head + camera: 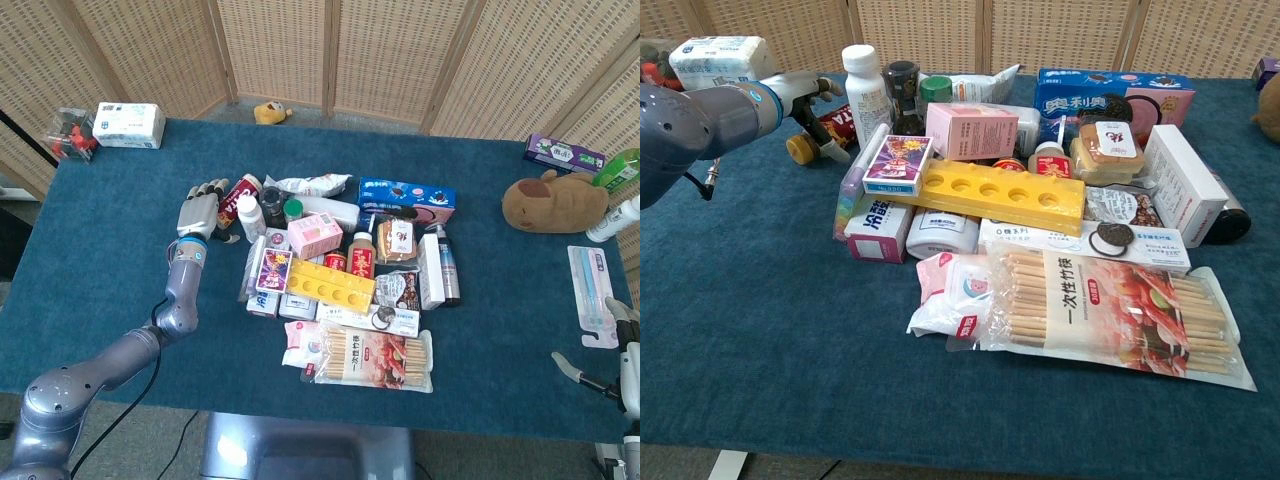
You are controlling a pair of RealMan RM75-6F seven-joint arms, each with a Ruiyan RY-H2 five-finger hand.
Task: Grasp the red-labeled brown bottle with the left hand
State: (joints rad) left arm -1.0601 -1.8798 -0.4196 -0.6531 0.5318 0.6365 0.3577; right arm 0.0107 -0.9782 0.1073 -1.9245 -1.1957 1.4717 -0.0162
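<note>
— Fingers (207, 188) of the left hand (198, 213): what are they doing?
— They are spread and loosely curved over the red-labeled brown bottle (236, 194), with the thumb reaching down beside its yellow cap in the chest view. They look right at the bottle, but they have not actually closed on it.

— Where does the bottle lie?
— On its side on the blue worktop (110, 250), at the left edge of the heap of goods, cap toward the robot's left and the red label partly hidden behind the hand. A white bottle (249, 216) stands upright just beside it, and a dark jar (902, 82) stands next to that.

— And the rest of the heap?
— A yellow tray with round holes (330, 284) sits in the middle, a pink box (315, 234) behind it, a blue biscuit box (405, 196) further back, and a packet of chopsticks (370, 358) nearest the robot.

— The right hand (626, 362)?
— Low at the right edge of the head view, only partly in frame, well apart from the heap. It holds nothing, and its thumb sticks out to the side. A brown plush animal (553, 203) lies at the far right of the worktop
</note>
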